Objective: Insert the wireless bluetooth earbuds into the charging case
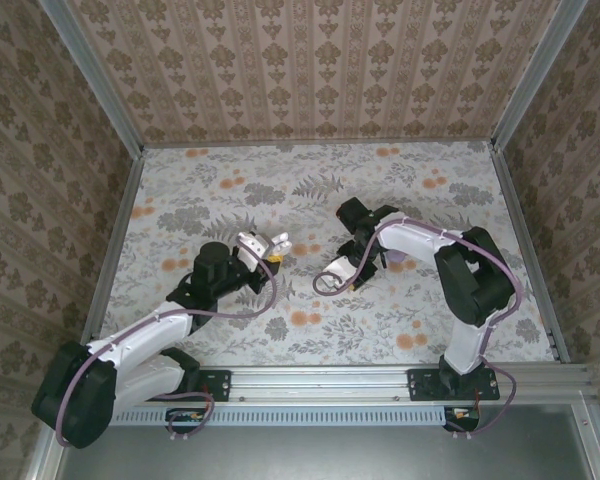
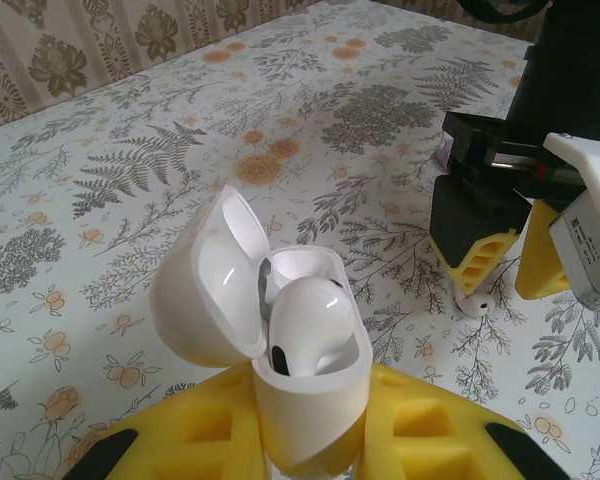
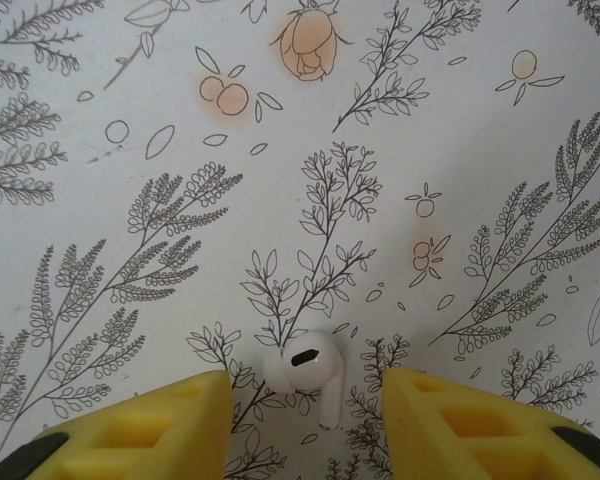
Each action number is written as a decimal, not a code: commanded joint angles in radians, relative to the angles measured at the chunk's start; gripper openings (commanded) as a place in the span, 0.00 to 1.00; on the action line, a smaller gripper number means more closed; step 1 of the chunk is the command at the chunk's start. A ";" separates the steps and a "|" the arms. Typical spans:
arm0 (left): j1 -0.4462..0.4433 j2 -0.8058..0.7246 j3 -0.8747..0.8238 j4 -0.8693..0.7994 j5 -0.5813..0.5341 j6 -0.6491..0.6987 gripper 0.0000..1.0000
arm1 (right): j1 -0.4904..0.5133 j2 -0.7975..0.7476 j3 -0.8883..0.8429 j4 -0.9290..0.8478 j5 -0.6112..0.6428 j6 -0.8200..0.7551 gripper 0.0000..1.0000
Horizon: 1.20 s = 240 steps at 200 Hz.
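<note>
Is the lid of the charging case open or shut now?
Open. In the left wrist view, the charging case has its lid swung back, and one earbud sits inside.

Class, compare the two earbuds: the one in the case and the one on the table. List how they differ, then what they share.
Place: the seated earbud sits in the open case; the loose earbud lies on the table.
Pose: the seated earbud's stem is hidden in the case; the loose earbud's stem shows, lying on the table.
Both are glossy white.
</note>
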 commanded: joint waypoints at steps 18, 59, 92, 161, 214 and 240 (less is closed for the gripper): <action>0.011 -0.006 -0.001 -0.016 0.003 0.003 0.20 | 0.010 0.036 0.031 -0.033 0.007 -0.084 0.42; 0.013 -0.004 0.001 -0.018 0.008 0.000 0.20 | 0.014 0.057 0.040 -0.043 0.001 -0.107 0.42; 0.014 -0.001 0.003 -0.018 0.010 0.000 0.21 | 0.016 0.074 0.046 -0.044 0.005 -0.111 0.42; 0.017 0.008 0.010 -0.022 0.016 -0.001 0.20 | 0.015 0.118 0.067 -0.051 0.032 -0.109 0.34; 0.022 0.024 0.018 -0.018 0.023 -0.001 0.20 | 0.016 0.121 0.074 -0.047 0.043 -0.101 0.27; 0.025 0.040 0.024 -0.016 0.029 -0.003 0.20 | 0.016 0.114 0.073 -0.045 0.047 -0.087 0.23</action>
